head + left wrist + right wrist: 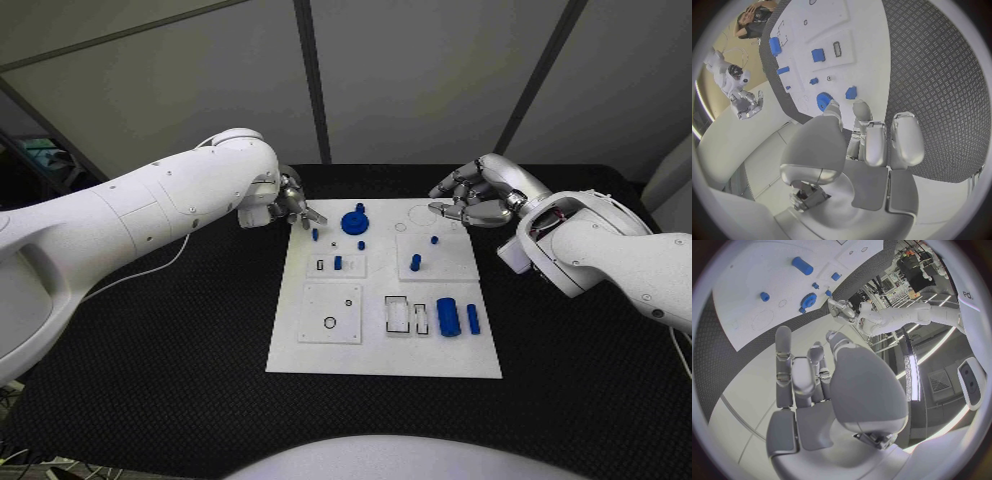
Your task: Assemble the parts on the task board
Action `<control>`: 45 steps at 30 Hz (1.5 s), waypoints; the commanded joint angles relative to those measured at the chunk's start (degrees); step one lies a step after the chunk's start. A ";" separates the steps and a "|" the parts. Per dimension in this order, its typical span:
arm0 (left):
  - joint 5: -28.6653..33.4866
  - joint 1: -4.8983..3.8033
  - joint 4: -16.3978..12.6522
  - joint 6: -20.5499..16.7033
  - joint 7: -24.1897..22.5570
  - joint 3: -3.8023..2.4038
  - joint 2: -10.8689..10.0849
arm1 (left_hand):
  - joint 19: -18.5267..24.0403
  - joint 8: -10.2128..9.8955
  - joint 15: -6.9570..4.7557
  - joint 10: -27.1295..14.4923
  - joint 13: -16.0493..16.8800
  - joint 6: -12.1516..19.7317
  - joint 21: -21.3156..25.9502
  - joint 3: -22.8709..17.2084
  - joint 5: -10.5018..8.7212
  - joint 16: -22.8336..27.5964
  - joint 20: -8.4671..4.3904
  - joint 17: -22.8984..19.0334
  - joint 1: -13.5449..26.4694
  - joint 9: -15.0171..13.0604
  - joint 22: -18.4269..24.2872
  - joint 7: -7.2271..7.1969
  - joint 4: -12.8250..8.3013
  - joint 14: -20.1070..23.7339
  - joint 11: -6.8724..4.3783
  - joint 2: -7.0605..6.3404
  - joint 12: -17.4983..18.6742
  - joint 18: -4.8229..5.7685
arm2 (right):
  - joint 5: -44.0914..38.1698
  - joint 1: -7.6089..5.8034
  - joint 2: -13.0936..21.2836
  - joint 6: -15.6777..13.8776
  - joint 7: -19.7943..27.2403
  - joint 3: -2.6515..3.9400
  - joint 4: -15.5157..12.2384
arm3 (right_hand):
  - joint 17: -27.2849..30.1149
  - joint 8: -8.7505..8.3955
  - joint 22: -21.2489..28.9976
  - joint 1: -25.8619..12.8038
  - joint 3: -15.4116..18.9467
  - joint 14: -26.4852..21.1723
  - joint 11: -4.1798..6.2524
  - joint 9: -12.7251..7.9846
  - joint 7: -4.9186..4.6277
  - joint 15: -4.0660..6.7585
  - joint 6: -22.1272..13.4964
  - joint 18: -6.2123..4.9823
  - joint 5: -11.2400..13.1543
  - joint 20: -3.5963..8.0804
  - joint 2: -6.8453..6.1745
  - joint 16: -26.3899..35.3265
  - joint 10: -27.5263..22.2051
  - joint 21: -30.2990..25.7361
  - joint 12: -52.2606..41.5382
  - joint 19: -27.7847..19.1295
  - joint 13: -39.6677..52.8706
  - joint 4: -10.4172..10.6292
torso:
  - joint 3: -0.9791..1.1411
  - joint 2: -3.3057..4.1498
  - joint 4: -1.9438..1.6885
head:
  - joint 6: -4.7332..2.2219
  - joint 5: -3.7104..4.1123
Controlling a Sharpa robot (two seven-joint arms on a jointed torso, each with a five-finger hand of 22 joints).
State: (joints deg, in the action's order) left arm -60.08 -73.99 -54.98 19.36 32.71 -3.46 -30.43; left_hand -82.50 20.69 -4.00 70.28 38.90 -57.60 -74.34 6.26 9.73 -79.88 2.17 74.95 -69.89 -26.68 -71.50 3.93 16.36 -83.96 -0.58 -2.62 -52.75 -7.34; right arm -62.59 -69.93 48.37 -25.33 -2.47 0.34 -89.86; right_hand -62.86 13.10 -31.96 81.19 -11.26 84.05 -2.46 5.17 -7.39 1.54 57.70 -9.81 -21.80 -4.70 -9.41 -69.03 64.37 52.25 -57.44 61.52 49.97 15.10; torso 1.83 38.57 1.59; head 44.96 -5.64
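The white task board (384,355) lies mid-table. At its far end sits a blue gear (355,224), with small blue pegs (415,262) standing in the raised plates in front of it. Two blue cylinders (449,317) lie near the board's right edge. My left hand (289,205) hovers at the board's far left corner, its fingers (870,135) pointing toward the gear (823,101) and holding nothing. My right hand (476,195) hangs over the far right corner with loosely curled, empty fingers (795,370). The right wrist view shows the gear (808,301) and a cylinder (802,265).
Black textured matting (159,350) covers the table around the board. Empty slots and a ring hole (330,322) mark the board's near plates. A grey wall stands behind the table.
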 commanded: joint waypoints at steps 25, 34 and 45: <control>-0.54 0.47 -0.23 1.53 -0.16 0.01 0.41 | -0.49 -0.16 -0.16 0.18 -0.57 -1.00 -0.24 -1.43 0.19 -0.15 -0.16 0.09 -4.06 1.60 -0.35 -0.10 -1.69 -2.52 0.04 2.40 -0.06 3.04 | -0.20 -0.08 -0.41 0.38 0.32 0.04 0.26 | 0.07 0.42 0.13 0.38 -0.25 -0.18 -0.03 0.07 0.00 0.14 -0.37 -0.59 -0.39 0.07 -0.36 0.41 -0.31 -0.39 0.30 -0.33 -0.14 0.15 | -0.01 -0.05 -0.02 | 0.50 0.07; -0.53 0.51 -0.27 0.34 -0.43 0.02 0.44 | -0.47 -0.23 -0.28 0.07 -0.89 -1.12 -0.20 -3.13 0.10 -0.15 -0.25 0.08 -6.22 2.35 -0.46 -0.25 -2.70 -2.52 -0.12 3.76 0.12 3.04 | -0.20 -0.08 -0.55 0.44 0.33 0.04 0.40 | 0.07 0.42 0.13 0.38 -0.25 -0.18 -0.03 0.07 0.00 0.14 -0.37 -0.59 -0.39 0.07 -0.36 0.41 -0.31 -0.39 0.30 -0.33 -0.14 0.15 | -0.01 -0.04 0.01 | 0.55 0.06; -0.53 0.54 -0.10 0.62 -0.67 0.03 0.56 | -0.53 -0.21 -0.51 0.03 -1.13 -1.36 -0.31 -5.62 -0.36 -0.15 -0.43 0.09 -9.23 3.15 -0.79 -0.55 -4.71 -2.52 -0.40 4.44 0.31 3.08 | -0.20 -0.08 -0.55 0.50 0.31 0.04 0.36 | 0.07 0.42 0.13 0.38 -0.25 -0.18 -0.03 0.07 0.00 0.14 -0.37 -0.59 -0.39 0.07 -0.36 0.41 -0.31 -0.39 0.30 -0.33 -0.14 0.15 | 0.02 0.03 0.02 | 0.65 0.06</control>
State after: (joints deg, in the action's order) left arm -60.23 -73.39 -55.13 20.00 32.54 -3.42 -29.94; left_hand -82.70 20.69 -4.00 70.35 37.81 -58.58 -74.33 0.86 9.73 -79.88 1.96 74.93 -78.76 -23.55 -72.24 3.26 11.62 -83.96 -0.48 1.82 -52.75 -7.36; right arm -62.60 -69.93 47.82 -25.13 -2.49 0.34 -89.40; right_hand -62.87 13.31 -31.90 81.19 -11.25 84.05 -2.46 5.14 -7.39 1.54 57.70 -9.81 -21.80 -4.70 -9.41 -68.82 64.37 52.25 -57.44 61.52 49.90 15.10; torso 1.83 38.53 1.58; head 45.60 -5.59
